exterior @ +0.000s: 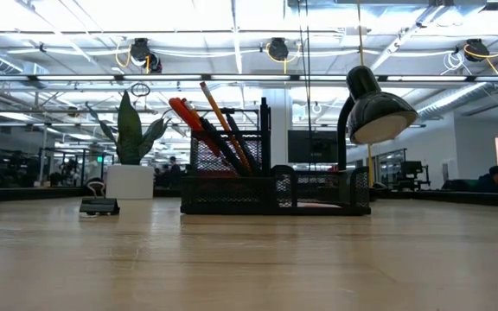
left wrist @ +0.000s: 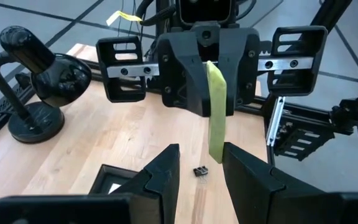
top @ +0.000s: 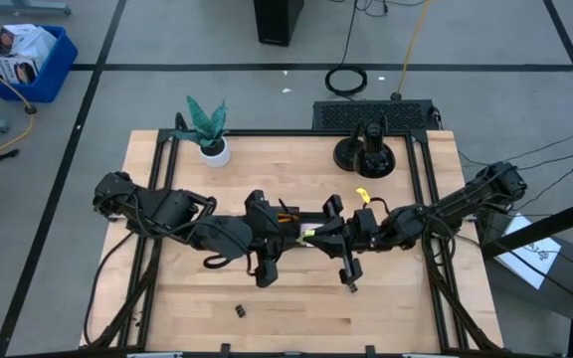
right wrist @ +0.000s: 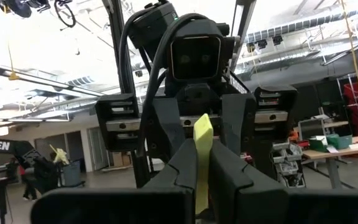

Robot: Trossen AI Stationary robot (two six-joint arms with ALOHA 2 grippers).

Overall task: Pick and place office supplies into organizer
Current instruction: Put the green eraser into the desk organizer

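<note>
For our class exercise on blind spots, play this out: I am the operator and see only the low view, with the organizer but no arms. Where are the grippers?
Observer: In the high view, the left gripper and the right gripper meet tip to tip over the middle of the table.
Operator: Is either one holding anything?
Observer: The right gripper is shut on a yellow-green piece, gripped upright between its fingers.
Operator: And the left one?
Observer: In the left wrist view its fingers stand open, one on each side of the piece's lower end.
</note>
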